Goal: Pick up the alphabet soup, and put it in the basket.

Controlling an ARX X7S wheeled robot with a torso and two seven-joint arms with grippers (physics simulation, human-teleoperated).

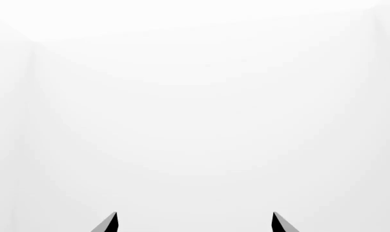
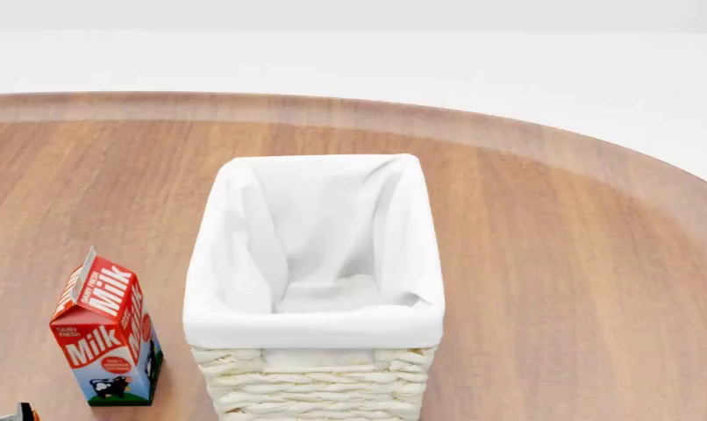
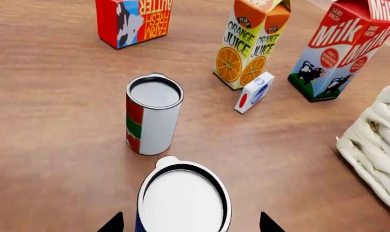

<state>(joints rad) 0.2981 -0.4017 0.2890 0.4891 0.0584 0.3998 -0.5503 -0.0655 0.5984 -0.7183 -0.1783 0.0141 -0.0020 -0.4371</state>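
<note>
The alphabet soup (image 3: 182,203) stands on the wooden table right under the right wrist camera. Its silvery-white top and a strip of blue label show. My right gripper (image 3: 189,223) is open, with one dark fingertip on each side of the can and a gap to it on both sides. The basket (image 2: 318,324), cream wicker with white cloth lining, stands in the middle of the head view, and its woven wall (image 3: 376,145) shows in the right wrist view. My left gripper (image 1: 195,222) is open against a blank white background, with nothing between its fingers. Neither gripper shows in the head view.
A red-and-green can (image 3: 153,121) stands just beyond the soup. Further off are an orange juice carton (image 3: 250,43), a small white box (image 3: 254,92) leaning beside it, a milk carton (image 3: 340,53) (image 2: 105,329) and a red butter box (image 3: 133,19).
</note>
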